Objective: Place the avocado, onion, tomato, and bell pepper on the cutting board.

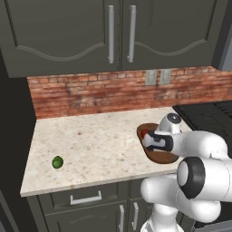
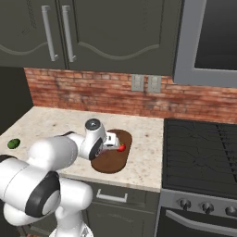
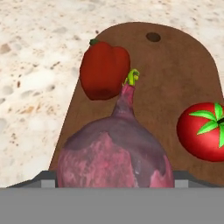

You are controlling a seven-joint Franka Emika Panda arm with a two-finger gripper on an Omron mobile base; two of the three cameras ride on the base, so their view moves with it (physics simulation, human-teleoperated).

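Purple-pink and dull-skinned, fills the gap between the jaws: onion (image 3: 114,162), low over the middle of the board (image 3: 175,65). Shows jaws set wide on either side of it; cannot tell whether gripping or just clear. Looks firm and fairly heavy for its size, with dry papery skin likely to slip, so best taken across the widest part of the bulb, not by the thin neck. Just beyond the jaws, on the board: pepper (image 3: 105,70) ahead to the left, tomato (image 3: 203,131) to the right, which is probably soft enough to bruise. Well away from the jaws, far left on the bench (image 1: 99,140): avocado (image 1: 57,162), small, glossy, apt to roll. No brands, labels or writing to read.
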